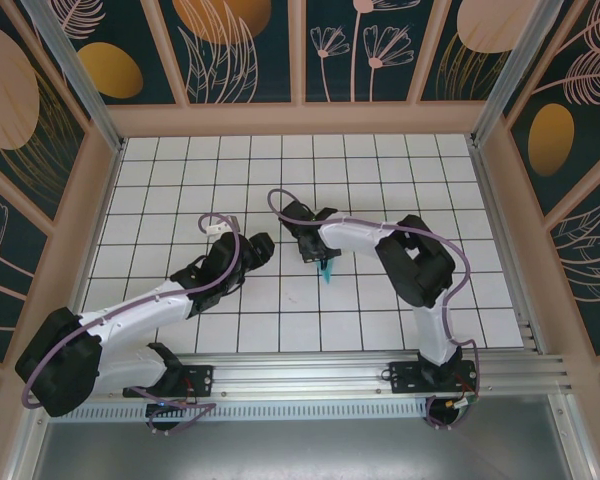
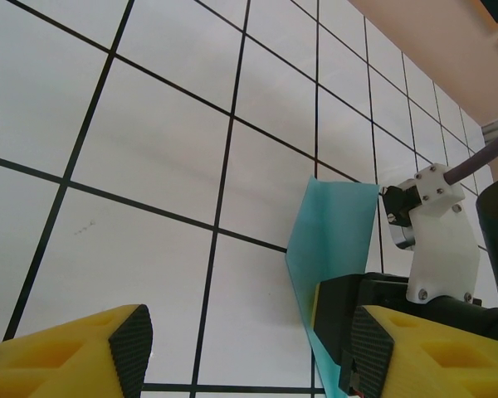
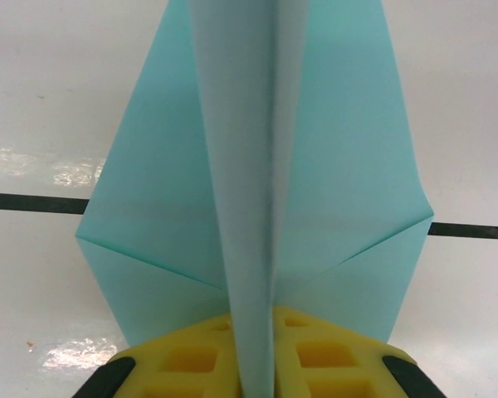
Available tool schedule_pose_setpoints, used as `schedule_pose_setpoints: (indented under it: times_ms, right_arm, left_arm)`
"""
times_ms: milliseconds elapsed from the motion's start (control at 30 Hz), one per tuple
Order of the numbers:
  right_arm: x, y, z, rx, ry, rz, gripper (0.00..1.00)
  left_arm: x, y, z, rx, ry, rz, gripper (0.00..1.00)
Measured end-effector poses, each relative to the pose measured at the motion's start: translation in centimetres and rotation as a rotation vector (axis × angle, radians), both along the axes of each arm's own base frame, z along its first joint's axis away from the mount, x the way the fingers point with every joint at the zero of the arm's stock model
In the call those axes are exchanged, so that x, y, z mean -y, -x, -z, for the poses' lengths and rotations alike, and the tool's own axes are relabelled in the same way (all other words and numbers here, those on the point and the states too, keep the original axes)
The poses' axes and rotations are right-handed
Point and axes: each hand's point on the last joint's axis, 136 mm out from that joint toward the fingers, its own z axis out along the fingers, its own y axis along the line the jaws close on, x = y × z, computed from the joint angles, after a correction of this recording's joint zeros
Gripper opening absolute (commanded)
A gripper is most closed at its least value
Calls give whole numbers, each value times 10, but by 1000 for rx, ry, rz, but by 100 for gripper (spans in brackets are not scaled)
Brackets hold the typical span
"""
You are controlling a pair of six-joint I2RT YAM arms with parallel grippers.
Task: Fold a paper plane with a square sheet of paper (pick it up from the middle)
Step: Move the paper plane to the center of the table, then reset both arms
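mid-table, right claw (image 3: 253,365) tight on paper plane (image 3: 340,182)

Your paper plane (image 1: 326,272) rests on the middle of the worktop (image 1: 380,180), in the right pincer (image 1: 318,258); the left pincer (image 1: 260,248) is near, to its left.

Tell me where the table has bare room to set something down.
Free: the far tile rows along the back wall, and the tiles between the right arm and right wall. Crowded: the middle, where the right gripper pinches the folded paper beside the left gripper.
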Motion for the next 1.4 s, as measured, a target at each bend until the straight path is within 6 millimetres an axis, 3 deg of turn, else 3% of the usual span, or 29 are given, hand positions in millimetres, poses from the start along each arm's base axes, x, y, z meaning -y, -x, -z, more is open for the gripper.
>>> schedule_pose_setpoints:
  times_ms: [467,700,867,1033,1200,1300,1400]
  right_arm:
    - [7,-9,-10,-36,-50,33,34]
    - [3,-12,-32,-8,-102,34,38]
    - [2,-17,-66,70,-144,37,39]
    - [14,-21,-133,273,-215,48,45]
    - [47,-12,-198,512,-261,86,47]
    - [73,-8,-217,629,-233,124,52]
    - [107,-8,-222,705,-166,193,55]
  left_arm:
    - [1,-1,-2,3,2,0,68]
    - [1,-1,-1,2,1,0,68]
    - [1,-1,-1,1,0,0,68]
    - [1,-2,-3,4,1,-1,66]
    - [-1,-4,-6,14,-7,-12,69]
    - [-6,-4,-9,27,-28,-26,72]
    - [-15,-5,-17,61,-56,-52,75]
